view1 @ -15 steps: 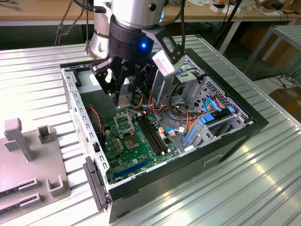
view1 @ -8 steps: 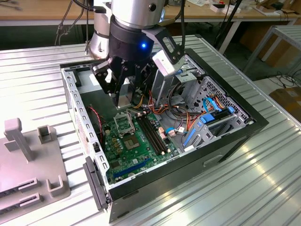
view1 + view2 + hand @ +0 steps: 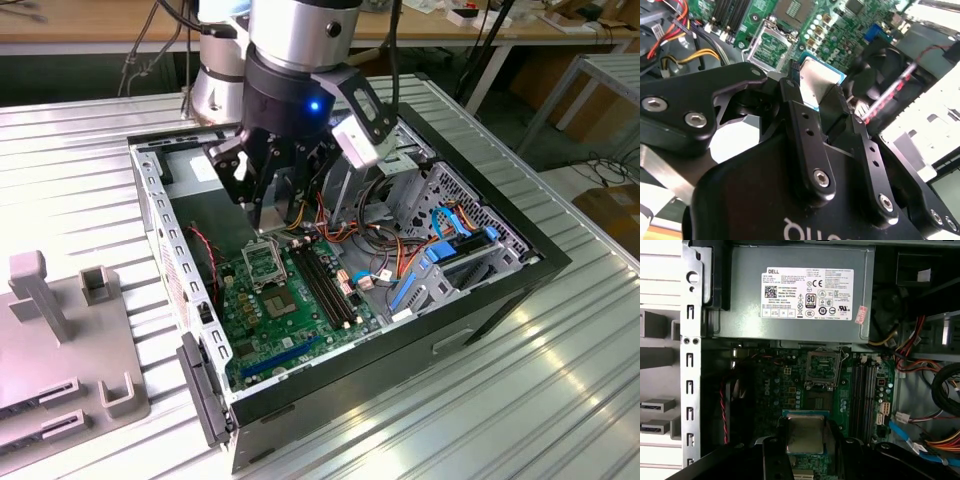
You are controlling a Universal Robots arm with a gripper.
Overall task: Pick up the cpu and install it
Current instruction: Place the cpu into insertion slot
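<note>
I am holding the cpu (image 3: pixel 816 80), a small flat square chip with a silver-grey metal top. My black metal fingers (image 3: pixel 794 102) are closed on two of its sides and pinch it tight. In both wrist views the chip sits flat between them.

The chip is up in the air over the big green board (image 3: pixel 300 322). It is near the hollow silver socket frame (image 3: pixel 823 367) but not in it. I think the frame is empty, but it is hard to be sure.

There is open room over the board. On the exterior view's left stands the silver metal wall with slots (image 3: pixel 690 365). The long black memory slots (image 3: pixel 865 395) lie just beside the socket frame. On the exterior view's right of them, a bunch of orange and red wires (image 3: pixel 335 228) and some blue cables (image 3: pixel 440 250) fill the space. A thin red and black wire (image 3: pixel 724 405) runs along the slotted wall.

The black computer box (image 3: pixel 400 372) lies on its side with the top open. Inside it are the green board, the wires and a grey metal power box with a white sticker (image 3: pixel 790 295) at one end.

The computer box rests on a shiny silver ribbed table (image 3: pixel 520 400). A grey plastic holder block (image 3: pixel 60 340) sits on the table too, well apart from the chip, on the exterior view's left.
</note>
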